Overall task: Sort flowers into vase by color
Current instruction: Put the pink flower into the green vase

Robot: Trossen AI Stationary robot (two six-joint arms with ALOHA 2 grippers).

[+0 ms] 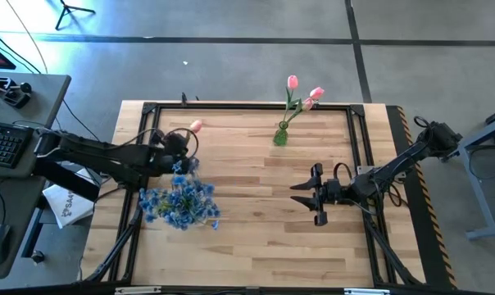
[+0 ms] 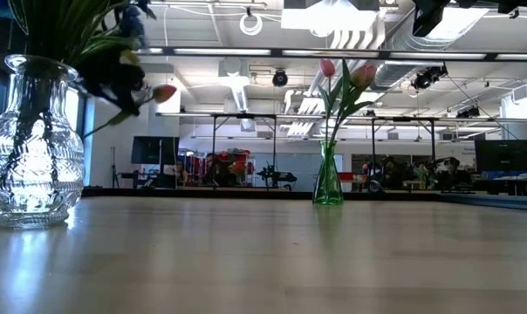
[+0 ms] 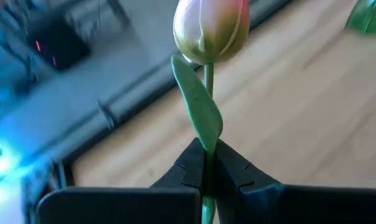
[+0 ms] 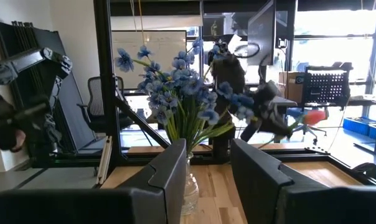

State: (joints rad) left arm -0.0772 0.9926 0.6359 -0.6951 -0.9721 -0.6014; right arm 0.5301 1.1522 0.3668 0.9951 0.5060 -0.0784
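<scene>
Now left end effector [image 3: 208, 177] clenched on pink tulip [image 3: 211, 28] stem, bloom pointing fwd.

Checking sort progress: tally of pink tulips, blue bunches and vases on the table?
Pink tulips: 4, three in the green vase and one clamped in the left gripper
Blue flower bunches: 1, in the clear glass vase
Vases: 2
Total: 7

Left end effector [image 3: 208, 171] clamped; right end effector [image 1: 315, 195] parted.
</scene>
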